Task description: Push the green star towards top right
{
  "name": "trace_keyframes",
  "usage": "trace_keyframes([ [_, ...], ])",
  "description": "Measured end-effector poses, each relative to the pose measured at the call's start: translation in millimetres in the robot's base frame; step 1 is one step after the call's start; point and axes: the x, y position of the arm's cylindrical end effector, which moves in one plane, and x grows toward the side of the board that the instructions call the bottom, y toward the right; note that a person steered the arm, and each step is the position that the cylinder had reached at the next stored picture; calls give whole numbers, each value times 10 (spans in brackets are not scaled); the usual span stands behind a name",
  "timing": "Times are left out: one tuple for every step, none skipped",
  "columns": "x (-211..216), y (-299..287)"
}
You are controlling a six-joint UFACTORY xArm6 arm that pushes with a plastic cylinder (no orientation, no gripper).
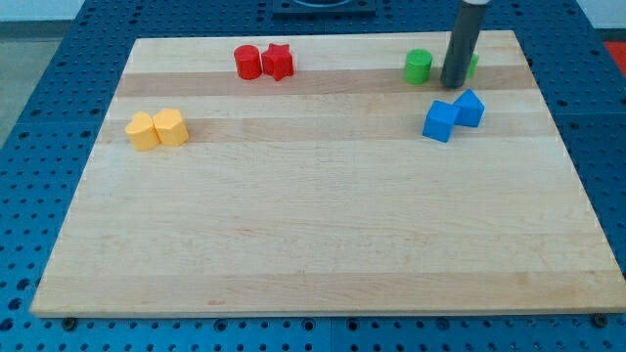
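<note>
The green star (472, 65) sits near the view's top right of the wooden board (323, 225), mostly hidden behind my rod. Only a green sliver shows at the rod's right edge. My tip (453, 86) rests on the board just left of and below the star, touching or nearly touching it. A green cylinder (419, 66) stands just left of the rod.
Two blue blocks (454, 115) sit together just below the tip. A red cylinder (247, 62) and a red star (279, 62) sit at the top middle left. Two yellow blocks (156, 129) sit at the left. The board's top edge is close behind the star.
</note>
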Motion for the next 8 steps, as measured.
trace_keyframes([
  [-15, 227],
  [-15, 489],
  [-15, 555],
  [-15, 358],
  [-37, 152],
  [-204, 151],
  [-359, 151],
  [-421, 151],
])
